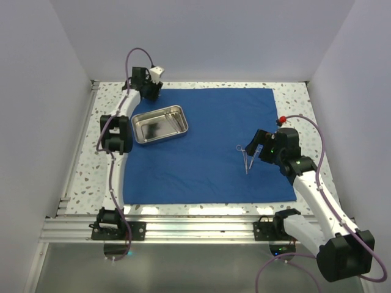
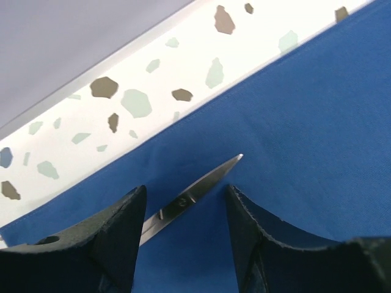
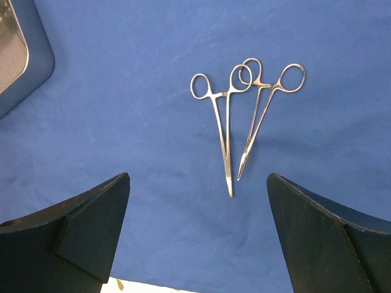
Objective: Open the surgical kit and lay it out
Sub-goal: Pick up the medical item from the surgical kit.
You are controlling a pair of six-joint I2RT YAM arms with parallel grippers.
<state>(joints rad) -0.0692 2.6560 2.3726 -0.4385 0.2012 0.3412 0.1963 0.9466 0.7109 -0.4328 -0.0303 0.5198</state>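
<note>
right gripper (image 3: 198,178) gapes wide; forceps (image 3: 226,131) lie above it in frame, tips toward it, rings away. left gripper (image 2: 186,188) open astride scissors (image 2: 208,181).

Bare blue cloth (image 1: 208,174) gives free passage between the steel tray (image 1: 160,125) and the forceps (image 1: 245,157), which lie well apart.

Top camera looks down; wrist cameras sit close above the cloth (image 1: 201,162).
</note>
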